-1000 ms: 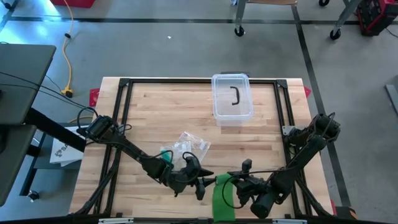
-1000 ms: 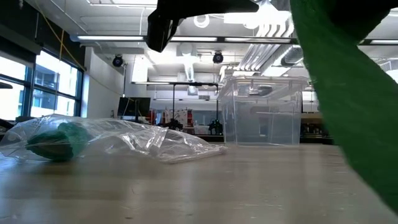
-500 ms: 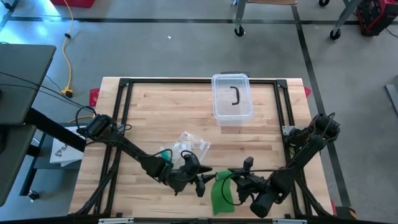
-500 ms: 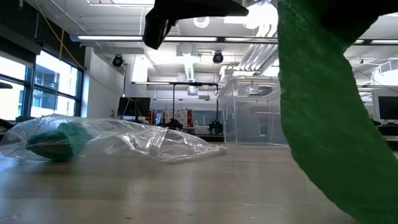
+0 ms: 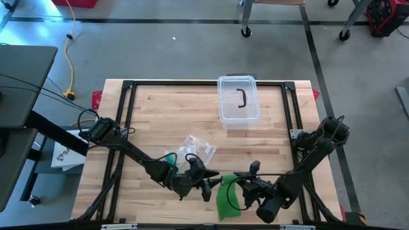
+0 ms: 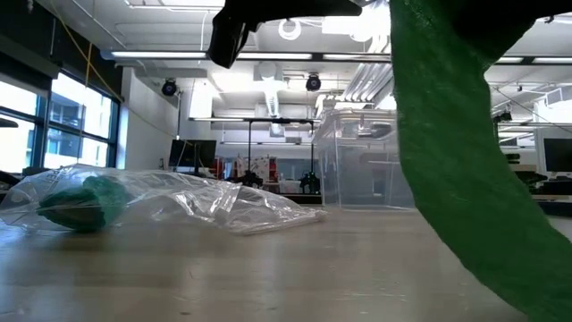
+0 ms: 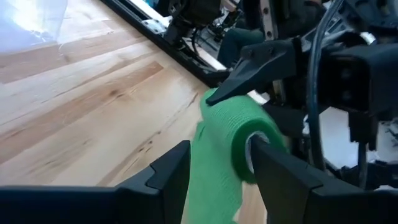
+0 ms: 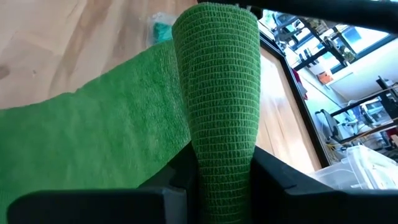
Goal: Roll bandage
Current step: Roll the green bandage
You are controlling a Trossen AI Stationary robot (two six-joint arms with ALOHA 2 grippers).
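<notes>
From above, your two tools meet at the table's (image 5: 160,108) near edge. The right tool (image 5: 246,186) is clamped on the green bandage (image 5: 228,191) roll. Your left wrist view shows the left tool (image 7: 214,165) part open, its fingers (image 7: 168,171) either side of the loose strip. The low view shows a bag (image 6: 170,201) and box (image 6: 375,161) behind.

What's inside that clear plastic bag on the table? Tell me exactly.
Inside the plastic bag sits a green bandage roll, at one end of the bag. The crumpled film blurs its outline, so whether anything else lies in the folds cannot be seen.
</notes>
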